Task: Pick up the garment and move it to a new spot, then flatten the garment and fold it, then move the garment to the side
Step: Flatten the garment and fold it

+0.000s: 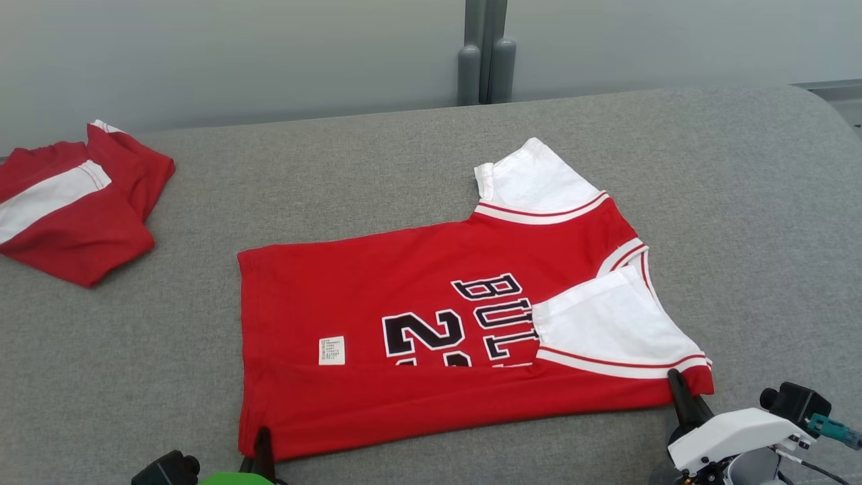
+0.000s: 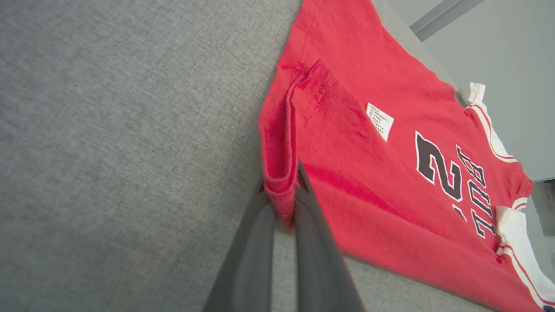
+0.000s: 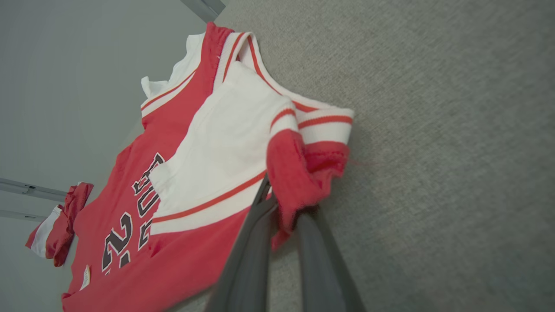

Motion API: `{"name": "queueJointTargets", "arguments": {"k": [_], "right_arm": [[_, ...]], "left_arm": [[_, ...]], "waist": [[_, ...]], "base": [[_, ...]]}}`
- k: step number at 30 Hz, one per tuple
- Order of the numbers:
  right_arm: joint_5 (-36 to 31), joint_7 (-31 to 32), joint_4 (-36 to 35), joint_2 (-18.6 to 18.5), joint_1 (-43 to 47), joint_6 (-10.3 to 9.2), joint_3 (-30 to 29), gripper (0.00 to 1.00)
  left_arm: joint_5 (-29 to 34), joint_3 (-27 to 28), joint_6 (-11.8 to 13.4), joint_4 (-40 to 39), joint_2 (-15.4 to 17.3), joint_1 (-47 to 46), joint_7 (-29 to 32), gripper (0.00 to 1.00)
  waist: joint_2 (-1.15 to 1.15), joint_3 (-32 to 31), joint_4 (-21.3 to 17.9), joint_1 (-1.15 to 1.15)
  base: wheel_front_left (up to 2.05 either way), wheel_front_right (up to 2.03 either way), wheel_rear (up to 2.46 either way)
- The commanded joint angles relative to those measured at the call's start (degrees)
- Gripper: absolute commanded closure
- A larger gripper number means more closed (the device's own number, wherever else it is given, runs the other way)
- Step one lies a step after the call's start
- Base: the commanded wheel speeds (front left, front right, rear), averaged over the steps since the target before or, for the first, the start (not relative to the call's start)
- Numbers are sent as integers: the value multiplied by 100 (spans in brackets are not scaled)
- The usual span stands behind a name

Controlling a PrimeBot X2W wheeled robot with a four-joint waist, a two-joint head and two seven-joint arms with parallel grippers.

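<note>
Because this red-and-white knit jersey (image 1: 431, 316) looks soft, light and floppy, you want corner holds: left gripper (image 2: 284, 195) clamped on lower-left hem, right gripper (image 3: 284, 208) clamped on lower-right shoulder.

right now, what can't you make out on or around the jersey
- Head view: black lettering on the jersey is partly covered by the folded white sleeve and the folded-over near hem.
- Head view: label print is too small to read.
- Head view: the second red garment runs off the left edge.
- Head view: the left gripper is cut by the bottom edge.
</note>
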Motion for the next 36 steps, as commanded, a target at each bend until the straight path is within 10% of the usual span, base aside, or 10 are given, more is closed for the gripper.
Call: {"name": "queueJointTargets", "arguments": {"k": [1,2,4,5,6,17,27,36], "right_arm": [[-65,23,-36,-26,74,-9,-55,100],[-107,41,-49,1,87,-9,-78,100],[-193,88,-94,51,117,-9,-132,62],[-232,100,-124,68,140,-9,-158,29],[-281,98,-157,81,163,-9,-188,0],[-740,213,-713,142,607,-5,-852,0],[-1360,644,-1797,-149,434,-4,-1253,0],[-1414,958,-2607,-305,6,-4,-1060,0]], "left_arm": [[11,21,48,-11,70,71,16,100],[26,10,62,-8,78,86,15,100],[55,-1,100,-30,95,112,2,18],[58,0,110,-40,95,125,-2,0],[59,7,130,-48,99,137,1,0],[354,111,401,-508,594,89,89,0],[1049,-418,110,-788,1595,-1378,1078,0],[1406,-762,-41,-104,1858,-2673,1693,0]], "waist": [[0,-7,-7,0],[0,-12,-12,0],[0,-26,-25,0],[0,-33,-33,0],[0,-41,-42,0],[0,-105,-202,0],[0,49,-395,0],[0,493,-580,0]], "base": [[0,0,0],[0,0,0],[0,0,0],[0,0,0],[0,0,0],[0,0,0],[0,0,0],[0,0,0]]}}
